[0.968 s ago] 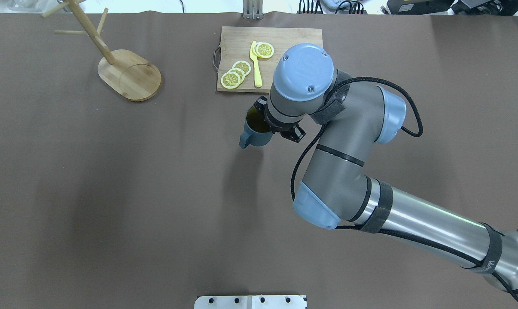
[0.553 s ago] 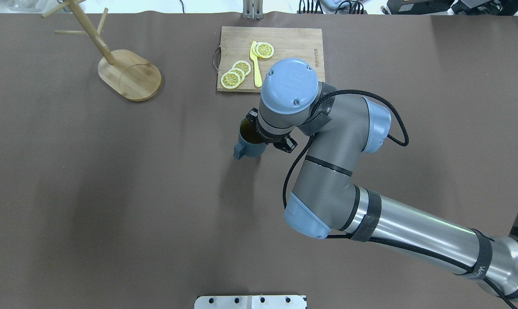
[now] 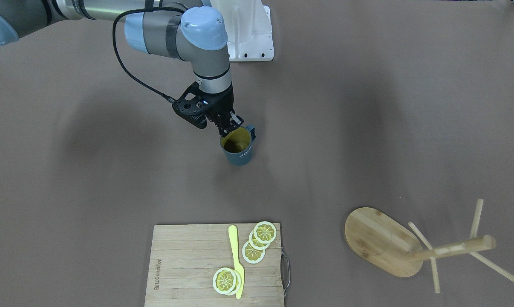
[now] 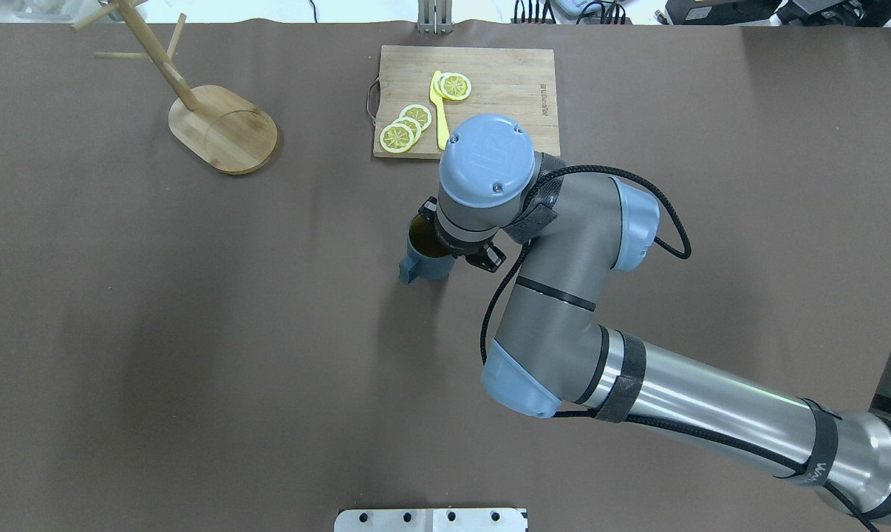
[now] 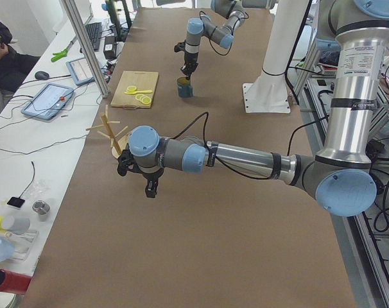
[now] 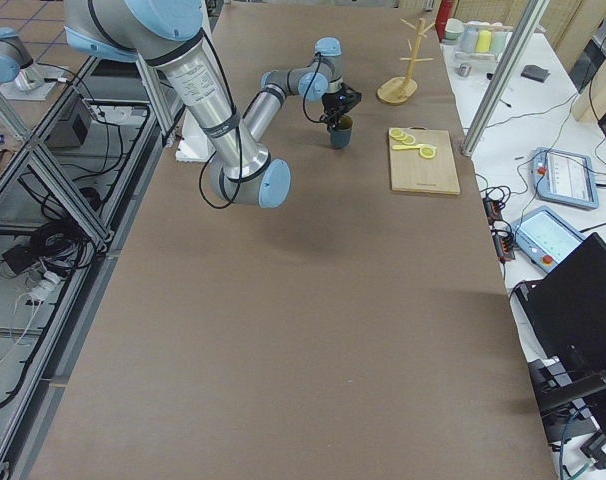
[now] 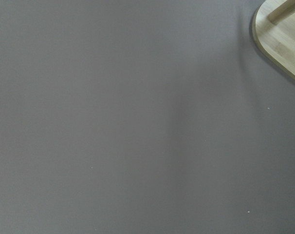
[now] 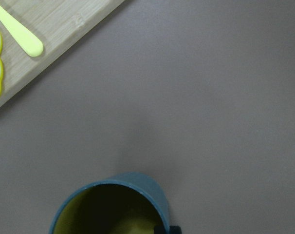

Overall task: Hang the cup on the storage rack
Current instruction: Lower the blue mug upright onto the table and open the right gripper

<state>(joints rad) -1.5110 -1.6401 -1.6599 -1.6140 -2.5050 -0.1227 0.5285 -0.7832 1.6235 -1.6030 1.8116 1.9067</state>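
Note:
The slate-blue cup (image 3: pixel 239 150) with a yellow inside hangs upright in my right gripper (image 3: pixel 230 126), which is shut on its rim on the side toward the robot. The handle points mostly to the left. In the overhead view the cup (image 4: pixel 425 260) shows beside my wrist, which hides the fingers. The right wrist view shows the cup's rim (image 8: pixel 113 195) at the bottom edge. The bamboo storage rack (image 4: pixel 224 131) stands at the far left with bare pegs, well away from the cup. My left gripper (image 5: pixel 151 190) hovers near the rack (image 5: pixel 111 133); I cannot tell whether it is open.
A bamboo cutting board (image 4: pixel 490 74) with lemon slices (image 4: pixel 405 125) and a yellow knife (image 4: pixel 440 111) lies at the far middle, just beyond the cup. A white mount plate (image 4: pixel 431 519) sits at the near edge. The rack's base (image 7: pixel 284 39) shows in the left wrist view.
My right arm has carried the cup toward the robot and slightly left, away from the cutting board. The rack and the board have not moved.

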